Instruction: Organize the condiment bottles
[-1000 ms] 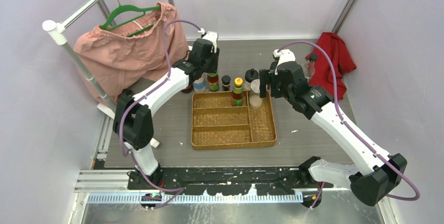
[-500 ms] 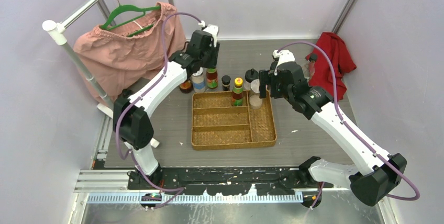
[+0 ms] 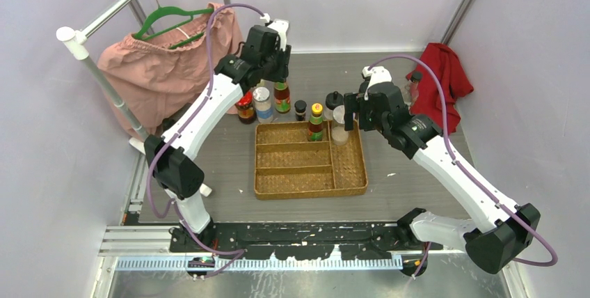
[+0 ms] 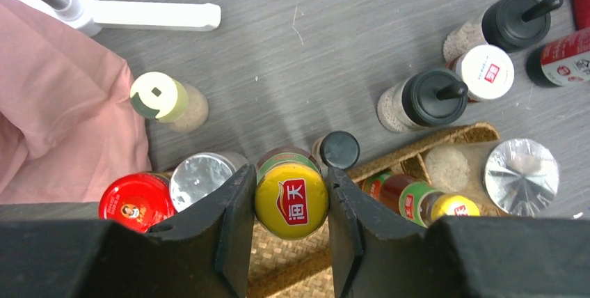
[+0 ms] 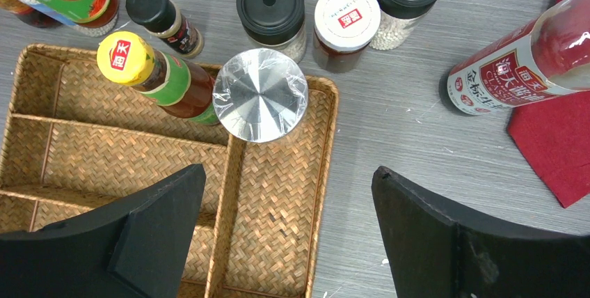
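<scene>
Condiment bottles (image 3: 300, 108) stand in a loose row on the grey table (image 3: 389, 179), just past the far edge of the woven tray (image 5: 271, 235), and two of them are inside it. One yellow-capped sauce bottle (image 4: 291, 200) is upright in the left gripper (image 4: 289, 175), whose fingers are clenched on either side of its cap, at the tray's far-left corner. Whether its base is off the table I cannot tell. A second yellow-capped bottle (image 5: 149, 72) stands in the tray's far slot. Next to it a silver-lidded shaker (image 5: 259, 95) of pale grains stands at the far end of the long right compartment. The right gripper (image 5: 286, 176) hangs over that compartment, fingers spread wide and holding nothing.

Outside the tray, a second silver-lidded shaker (image 4: 200, 179) and one red-lidded jar (image 4: 136, 200) stand just left of the held bottle, with one small black-capped bottle (image 4: 339, 150) to its right. Further right are two black-topped grinders (image 5: 270, 2) with one white-lidded jar (image 5: 346, 16) between them. One green-and-white-lidded shaker (image 4: 158, 97) stands apart near the pink garment (image 4: 56, 117), and one red-labelled bottle (image 5: 529, 68) is at the edge of the red cloth (image 5: 556, 145). That makes eleven bottles.
</scene>
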